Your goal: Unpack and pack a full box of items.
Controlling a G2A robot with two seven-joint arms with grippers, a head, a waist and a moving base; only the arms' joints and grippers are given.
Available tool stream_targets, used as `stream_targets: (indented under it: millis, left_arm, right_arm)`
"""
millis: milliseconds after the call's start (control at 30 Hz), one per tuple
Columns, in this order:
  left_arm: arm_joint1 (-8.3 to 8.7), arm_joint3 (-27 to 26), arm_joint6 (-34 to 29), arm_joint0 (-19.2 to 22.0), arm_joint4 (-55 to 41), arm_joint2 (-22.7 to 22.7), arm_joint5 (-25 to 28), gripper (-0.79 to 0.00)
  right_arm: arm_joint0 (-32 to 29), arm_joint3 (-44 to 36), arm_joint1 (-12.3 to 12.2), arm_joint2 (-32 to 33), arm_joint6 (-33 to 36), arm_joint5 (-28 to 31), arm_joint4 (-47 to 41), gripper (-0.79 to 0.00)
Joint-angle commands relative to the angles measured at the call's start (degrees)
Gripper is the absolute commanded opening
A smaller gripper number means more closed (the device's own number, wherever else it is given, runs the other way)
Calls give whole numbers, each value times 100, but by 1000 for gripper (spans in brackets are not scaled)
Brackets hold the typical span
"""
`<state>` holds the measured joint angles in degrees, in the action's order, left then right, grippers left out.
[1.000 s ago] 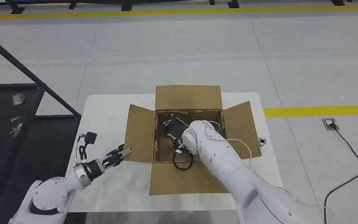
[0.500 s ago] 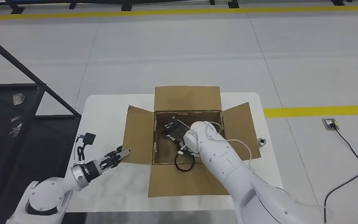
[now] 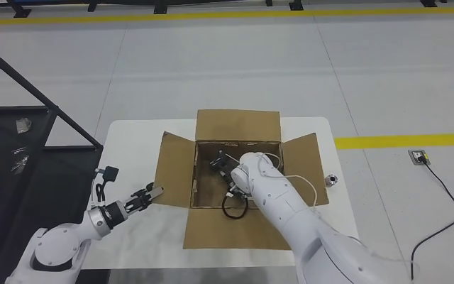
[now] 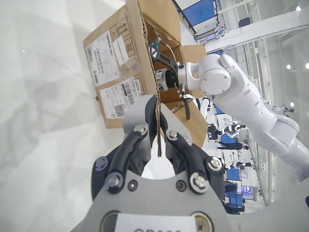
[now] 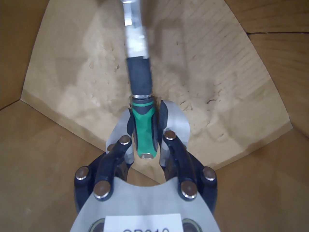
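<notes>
Top view: the box [image 3: 237, 177] is sitting open at the middle of the counter [image 3: 135, 149]. The right arm is reaching inside it, and the left tool [image 3: 151, 192] is at the outer edge of the left flap [image 3: 175, 167].

Left wrist view: the left tool [image 4: 156, 119] is pinching that flap's edge, jaws nearly closed on the cardboard.

Right wrist view: the right tool [image 5: 146, 126] is clamping the green handle of a wrench [image 5: 138, 73] above the box floor [image 5: 205, 73]. Held near its end, the wrench may pivot, and its long head could snag a wall during lifting. A hard pull could tear the flap.
</notes>
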<state>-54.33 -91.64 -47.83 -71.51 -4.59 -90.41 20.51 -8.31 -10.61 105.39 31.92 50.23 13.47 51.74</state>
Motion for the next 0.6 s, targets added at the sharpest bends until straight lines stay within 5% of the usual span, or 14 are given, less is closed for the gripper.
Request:
stream_targets:
  millis: [0, 567]
  left_arm:
    - [2, 6, 7, 11, -8, 6, -10, -785]
    - [14, 2, 86, 75, 5, 79, -38, -785]
  right_arm:
    - [29, 25, 4, 10, 75, 38, 1, -785]
    - [239, 44, 20, -185, 1024, 1080, 534, -785]
